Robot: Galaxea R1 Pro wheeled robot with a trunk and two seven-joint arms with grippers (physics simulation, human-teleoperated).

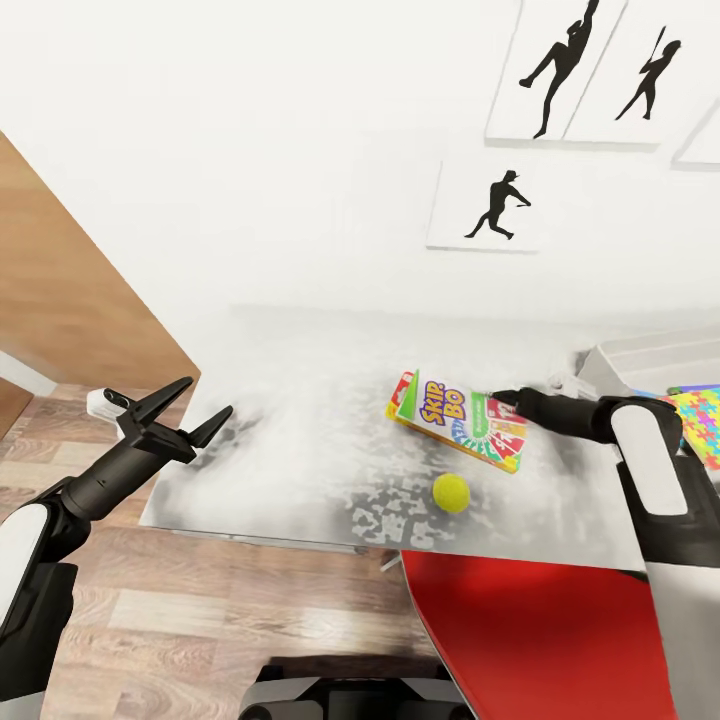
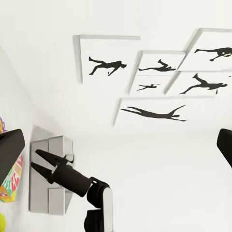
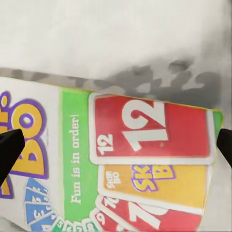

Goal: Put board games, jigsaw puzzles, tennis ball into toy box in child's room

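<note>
A Skip-Bo board game (image 1: 455, 420) lies flat on the white table (image 1: 300, 430), and its printed lid (image 3: 130, 159) lies close beneath the right wrist camera. My right gripper (image 1: 503, 397) hovers open over the box's right end, one fingertip (image 3: 9, 154) over the lid and the other at its right edge. A yellow-green tennis ball (image 1: 451, 492) rests just in front of the box. At the table's right end sit the light grey toy box (image 1: 640, 360) and a colourful jigsaw puzzle (image 1: 702, 420). My left gripper (image 1: 195, 410) is open and empty at the table's left edge.
A red rounded seat (image 1: 540, 630) sits below the table's front edge, near my right arm. White wall panels with black athlete silhouettes (image 1: 490, 205) hang behind the table. Wooden floor (image 1: 200, 620) and a brown wooden panel (image 1: 70, 290) lie to the left.
</note>
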